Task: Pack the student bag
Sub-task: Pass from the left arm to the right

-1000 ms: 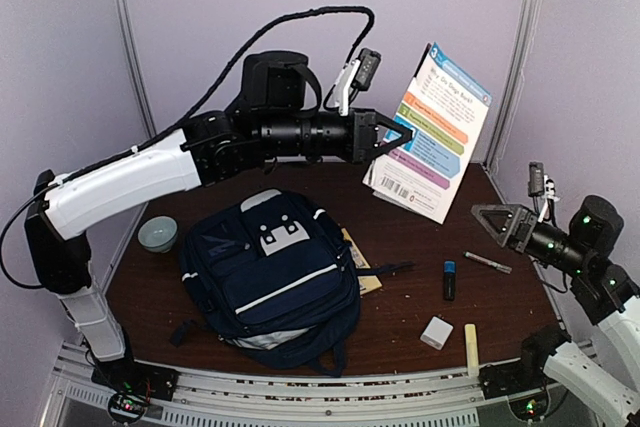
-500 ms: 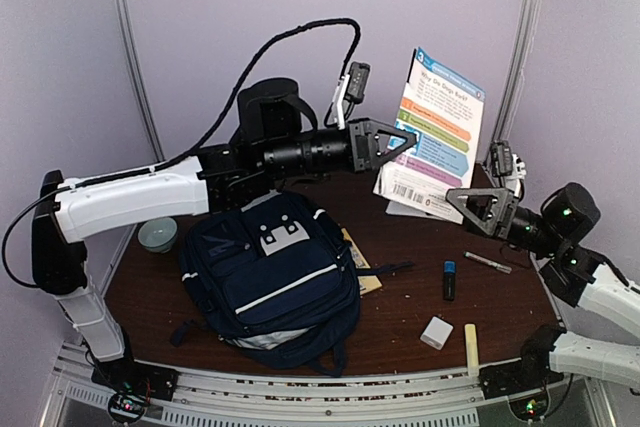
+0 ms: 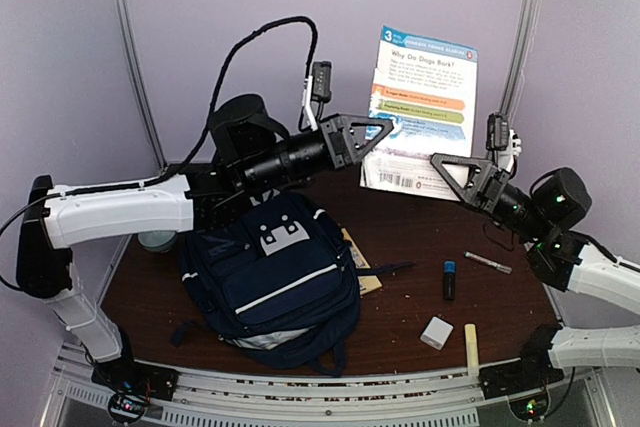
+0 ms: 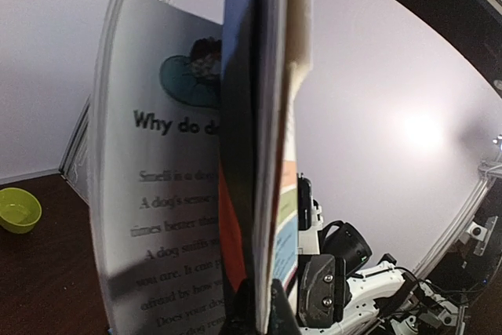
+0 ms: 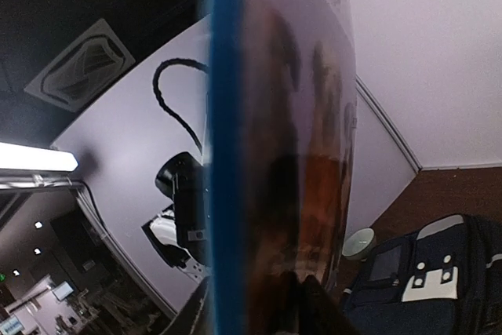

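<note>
The student bag (image 3: pixel 270 277), navy with a white stripe, lies on the table in front of the left arm, and its top shows in the right wrist view (image 5: pixel 439 280). A thin picture book (image 3: pixel 425 97) is held upright in the air above the back of the table. My left gripper (image 3: pixel 378 137) is shut on its left edge, and the book (image 4: pixel 259 154) rises edge-on from between the fingertips (image 4: pixel 243 307). My right gripper (image 3: pixel 442 163) is at the book's lower right corner. Its jaws stand close together by the cover (image 5: pixel 274 154), but whether they pinch it is unclear.
A pale bowl (image 3: pixel 155 239) sits left of the bag, half hidden by the left arm. A tan pad (image 3: pixel 362 272) pokes out from under the bag. Right of it lie a dark marker (image 3: pixel 449 279), a pen (image 3: pixel 487 263), a white block (image 3: pixel 436 332) and a yellow stick (image 3: pixel 471 339).
The left arm swung the book left and turned it upright, facing forward. The right arm rose and reached left to the book's lower right corner, and its jaws narrowed.
</note>
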{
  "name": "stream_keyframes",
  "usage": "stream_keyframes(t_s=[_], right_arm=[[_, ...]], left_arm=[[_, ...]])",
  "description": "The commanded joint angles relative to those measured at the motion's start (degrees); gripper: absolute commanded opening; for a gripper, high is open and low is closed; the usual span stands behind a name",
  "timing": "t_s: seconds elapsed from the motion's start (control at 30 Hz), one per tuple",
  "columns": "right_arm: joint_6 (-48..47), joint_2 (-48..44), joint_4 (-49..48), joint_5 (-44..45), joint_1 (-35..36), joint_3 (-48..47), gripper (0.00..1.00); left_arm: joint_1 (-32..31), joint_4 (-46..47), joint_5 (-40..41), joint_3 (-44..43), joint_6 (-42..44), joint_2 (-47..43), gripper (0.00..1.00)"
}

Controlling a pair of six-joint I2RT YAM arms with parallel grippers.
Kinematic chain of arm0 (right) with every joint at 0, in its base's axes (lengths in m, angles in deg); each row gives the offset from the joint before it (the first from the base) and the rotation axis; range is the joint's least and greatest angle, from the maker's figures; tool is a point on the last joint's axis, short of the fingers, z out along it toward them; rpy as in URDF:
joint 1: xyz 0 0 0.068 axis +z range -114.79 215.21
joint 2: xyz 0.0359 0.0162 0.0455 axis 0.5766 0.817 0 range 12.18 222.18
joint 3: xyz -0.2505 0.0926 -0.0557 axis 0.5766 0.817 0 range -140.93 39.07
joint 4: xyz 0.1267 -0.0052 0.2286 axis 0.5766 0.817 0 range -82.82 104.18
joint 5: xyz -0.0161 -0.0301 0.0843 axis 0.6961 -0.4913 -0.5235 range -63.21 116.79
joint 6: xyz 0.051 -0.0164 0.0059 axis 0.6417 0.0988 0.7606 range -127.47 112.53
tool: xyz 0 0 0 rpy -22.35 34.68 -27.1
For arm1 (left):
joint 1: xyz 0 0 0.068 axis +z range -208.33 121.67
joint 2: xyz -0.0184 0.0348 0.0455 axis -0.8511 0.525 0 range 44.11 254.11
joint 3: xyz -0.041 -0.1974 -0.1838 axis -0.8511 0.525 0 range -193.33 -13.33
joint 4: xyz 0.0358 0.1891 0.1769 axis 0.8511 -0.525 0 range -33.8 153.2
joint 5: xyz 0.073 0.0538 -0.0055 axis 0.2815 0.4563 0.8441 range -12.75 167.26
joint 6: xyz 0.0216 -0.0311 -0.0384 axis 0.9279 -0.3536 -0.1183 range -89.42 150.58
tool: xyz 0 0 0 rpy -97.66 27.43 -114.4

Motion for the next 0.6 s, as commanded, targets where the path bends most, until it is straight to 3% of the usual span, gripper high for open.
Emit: stream_keyframes(t_s=[0.0, 0.13, 0.2, 0.33, 0.47, 0.57], right_arm=[[-0.3, 0.9, -2.9, 1.4, 1.1, -3.2, 0.27], [-2.6, 0.6, 2.5, 2.0, 2.1, -4.6, 0.0], [-5.1, -0.3, 7.7, 2.8, 2.5, -5.8, 0.0], [-12.7, -4.6, 24.8, 10.0, 3.1, -7.7, 0.0], [-19.7, -8.8, 41.1, 20.1, 3.1, -9.8, 0.0], [-23.6, -10.7, 50.1, 25.1, 3.1, -12.2, 0.0]], left_arm=[[-0.4, 6.3, 3.0, 3.7, -1.0, -0.7, 0.0], [-0.3, 5.7, 3.0, 5.3, -0.6, -0.2, 0.02], [-0.3, 4.9, 2.5, 6.4, -0.1, -0.2, 0.14], [-0.3, -0.5, 3.6, 10.2, 2.5, -2.1, 0.49], [-0.4, -9.3, 9.0, 14.4, 7.0, -4.7, 0.61], [-0.5, -14.7, 14.5, 17.5, 10.1, -7.4, 0.78]])
